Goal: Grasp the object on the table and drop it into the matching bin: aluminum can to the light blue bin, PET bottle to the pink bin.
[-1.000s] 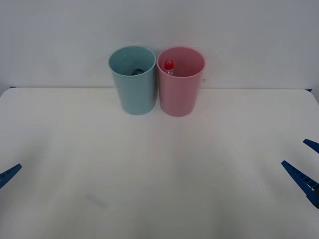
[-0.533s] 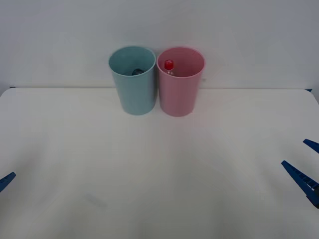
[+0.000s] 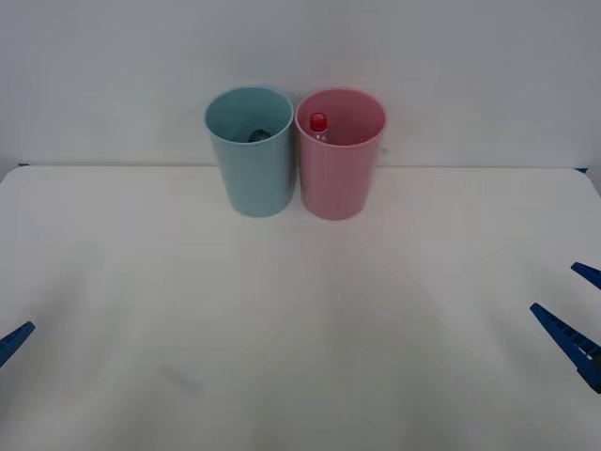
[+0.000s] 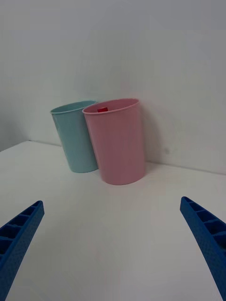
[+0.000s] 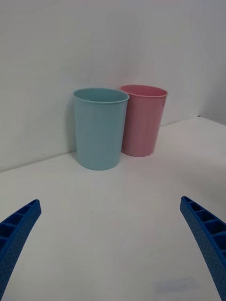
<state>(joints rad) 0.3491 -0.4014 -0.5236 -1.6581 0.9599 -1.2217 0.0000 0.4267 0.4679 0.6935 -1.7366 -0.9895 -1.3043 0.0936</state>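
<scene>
The PET bottle stands inside the pink bin [image 3: 336, 183], with just its red cap [image 3: 318, 122] and a bit of clear neck showing above the rim. The light blue bin [image 3: 254, 178] touches the pink one on its left, both at the far edge of the white table [image 3: 300, 310]. My left gripper [image 5: 110, 203] is open and holds nothing, high over the table's left side; one blue fingertip [image 3: 17, 338] shows in the front view. At the right side, my right gripper [image 3: 561, 291] is open too, far from both bins.
A grey round thing [image 3: 258, 135] lies at the bottom of the light blue bin. A plain white wall rises right behind the bins. In the right wrist view the pink bin [image 4: 117, 146] stands in front of the light blue bin [image 4: 75, 138].
My left gripper's fingertip has drawn back a little toward the left near edge of the front view. The right gripper, the bins and the bottle have not moved.
</scene>
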